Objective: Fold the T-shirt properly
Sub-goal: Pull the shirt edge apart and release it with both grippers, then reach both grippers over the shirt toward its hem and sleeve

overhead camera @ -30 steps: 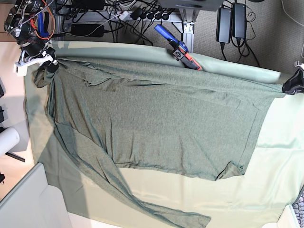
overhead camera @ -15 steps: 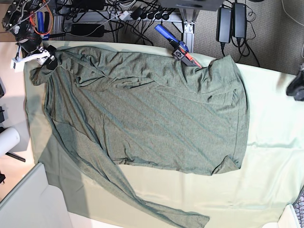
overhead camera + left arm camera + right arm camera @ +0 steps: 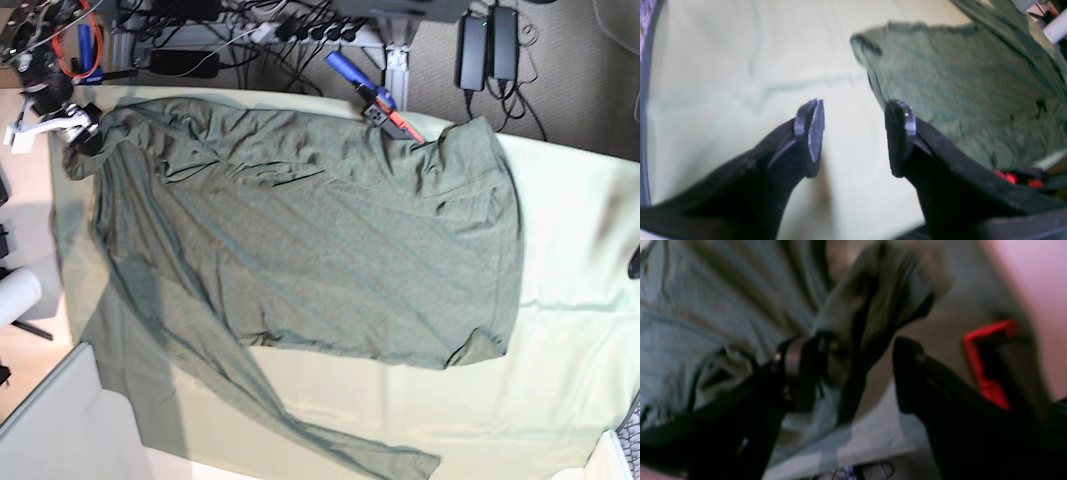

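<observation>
Released since a second ago, the T-shirt (image 3: pixel 300 240) lies slack and wrinkled on the mint-clothed counter (image 3: pixel 570 300).
Left gripper (image 3: pixel 853 136) hangs wide open over bare cloth, holding nothing; right gripper (image 3: pixel 853 373), blurred, gapes around a bunched shirt fold.

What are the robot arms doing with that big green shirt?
They are folding the T-shirt, which lies spread and wrinkly on the pale green table cloth. The left claw is open with nothing in it, hanging over bare cloth beside the shirt's edge. The right claw is at the far corner with a bunch of shirt fabric between its open fingers. No neat fold is made yet.
</observation>
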Controlling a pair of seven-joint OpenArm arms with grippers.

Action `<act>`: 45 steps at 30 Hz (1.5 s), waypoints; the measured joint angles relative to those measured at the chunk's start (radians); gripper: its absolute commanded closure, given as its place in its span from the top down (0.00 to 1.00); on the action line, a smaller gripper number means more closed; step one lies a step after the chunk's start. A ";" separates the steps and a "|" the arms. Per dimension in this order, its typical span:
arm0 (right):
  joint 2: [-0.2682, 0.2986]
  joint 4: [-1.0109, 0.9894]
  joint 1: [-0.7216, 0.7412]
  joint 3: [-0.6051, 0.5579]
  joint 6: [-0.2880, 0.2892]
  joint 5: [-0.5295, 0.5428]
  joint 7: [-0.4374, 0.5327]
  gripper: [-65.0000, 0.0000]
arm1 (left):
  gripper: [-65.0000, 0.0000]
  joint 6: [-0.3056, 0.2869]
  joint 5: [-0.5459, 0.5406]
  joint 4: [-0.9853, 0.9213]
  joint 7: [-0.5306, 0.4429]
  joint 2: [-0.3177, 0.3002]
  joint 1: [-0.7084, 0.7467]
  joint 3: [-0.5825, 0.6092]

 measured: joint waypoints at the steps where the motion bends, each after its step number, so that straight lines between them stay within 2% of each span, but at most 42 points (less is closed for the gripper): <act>1: 0.000 0.002 0.006 0.008 0.000 0.000 0.000 0.57 | 0.50 0.002 0.016 0.001 -0.008 -0.002 -0.019 0.024; 4: 0.000 0.005 0.030 0.015 0.000 0.000 0.001 0.65 | 0.50 0.000 0.100 0.001 -0.045 -0.002 -0.070 0.120; 11: 0.000 0.006 0.092 0.016 0.000 -0.018 0.000 0.66 | 0.50 -0.002 0.374 -0.022 -0.225 -0.002 -0.278 0.393; 17: 0.000 0.005 0.118 0.019 0.000 -0.030 0.000 0.66 | 0.50 0.027 0.506 -0.287 -0.335 0.023 -0.518 0.576; 22: -0.001 0.005 0.147 0.028 0.000 -0.031 -0.001 0.66 | 0.50 0.032 0.660 -0.518 -0.425 0.100 -0.710 0.725; 23: 0.000 0.006 0.149 0.029 0.000 -0.029 -0.001 0.66 | 0.50 0.040 0.699 -0.557 -0.444 0.122 -0.739 0.756; 28: -0.001 0.005 0.149 0.031 0.000 -0.060 0.008 0.66 | 0.50 0.196 0.845 -0.703 -0.541 0.218 -0.839 0.886; 29: -0.001 0.005 0.151 0.032 0.000 -0.065 0.013 0.66 | 0.50 0.213 0.865 -0.720 -0.542 0.232 -0.856 0.906; 34: -0.003 0.005 0.218 0.079 0.000 -0.090 0.015 0.66 | 0.50 0.227 0.883 -0.735 -0.525 0.287 -0.889 0.944; 39: 0.019 0.005 0.333 0.084 0.000 -0.086 0.015 0.66 | 0.50 0.226 0.882 -0.735 -0.417 0.283 -0.879 0.946; 42: 0.025 0.005 0.422 0.019 0.000 -0.089 0.023 0.66 | 0.50 0.222 0.880 -0.721 -0.388 0.253 -0.869 0.946; 45: 0.024 0.005 0.493 -0.128 0.000 -0.160 0.062 0.66 | 0.50 0.210 0.869 -0.628 -0.370 0.214 -0.828 0.946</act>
